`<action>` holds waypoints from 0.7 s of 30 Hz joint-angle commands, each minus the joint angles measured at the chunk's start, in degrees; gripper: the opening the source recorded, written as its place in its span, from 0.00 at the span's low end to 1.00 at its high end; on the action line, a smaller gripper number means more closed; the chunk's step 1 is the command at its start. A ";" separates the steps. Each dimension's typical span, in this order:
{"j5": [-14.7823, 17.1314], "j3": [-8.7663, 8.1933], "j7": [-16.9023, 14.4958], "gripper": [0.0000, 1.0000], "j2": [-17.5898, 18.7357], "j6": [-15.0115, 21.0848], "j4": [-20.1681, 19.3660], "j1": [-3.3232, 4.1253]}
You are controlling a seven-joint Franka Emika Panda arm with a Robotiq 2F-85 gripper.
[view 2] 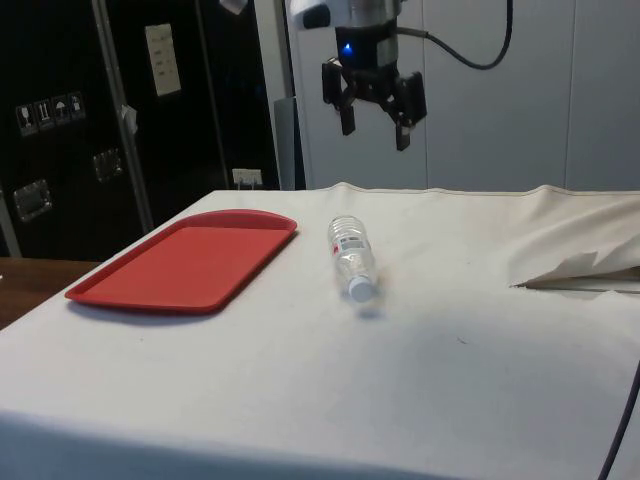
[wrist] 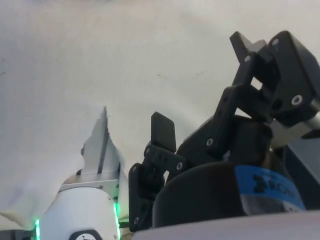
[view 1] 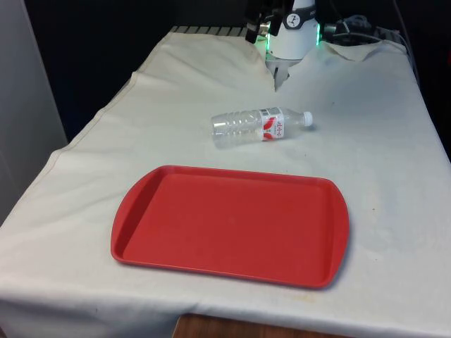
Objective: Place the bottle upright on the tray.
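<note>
Nothing done yet: bottle [view 1: 261, 127] is seen lying on its side on the surface [view 1: 380, 176], just beyond the empty red tray [view 1: 232, 224]. End effector [view 2: 374, 112] is held high above the bottle, released, nothing gripped. Pickup, uprighting and placement are left

This looks like a robotics lab or test room, not a home or a shop. A table [view 1: 394, 211] draped in a plain white cloth [view 2: 470, 380] serves as a bare work surface, with a white robot arm [view 1: 292, 32] fixed at its far end and black cables [view 2: 480, 55] trailing from it. Dark cabinets [view 2: 110, 120] with metal latches and small printed labels [view 2: 160, 58] stand along one side, black curtains [view 1: 99, 49] close off the back, and plain grey wall panels [view 2: 540, 90] fill the rest.
</note>
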 commanded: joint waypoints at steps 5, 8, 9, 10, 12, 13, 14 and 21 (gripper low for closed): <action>-2.92 0.17 -0.57 1.00 0.34 1.43 -0.46 -0.17; -3.55 0.17 -0.74 1.00 0.46 1.66 -0.57 -0.17; -3.90 0.11 -0.80 1.00 0.52 1.72 -0.57 -0.17; -4.53 0.17 -0.97 1.00 0.63 1.89 -0.63 -0.17; -5.21 0.11 -1.09 1.00 0.74 2.12 -0.74 -0.17; -5.56 0.11 -1.15 1.00 0.86 2.18 -0.74 -0.17; -5.84 0.17 -1.20 1.00 0.92 2.29 -0.80 -0.17; -8.25 0.11 -1.49 1.00 1.43 3.04 -0.97 -0.17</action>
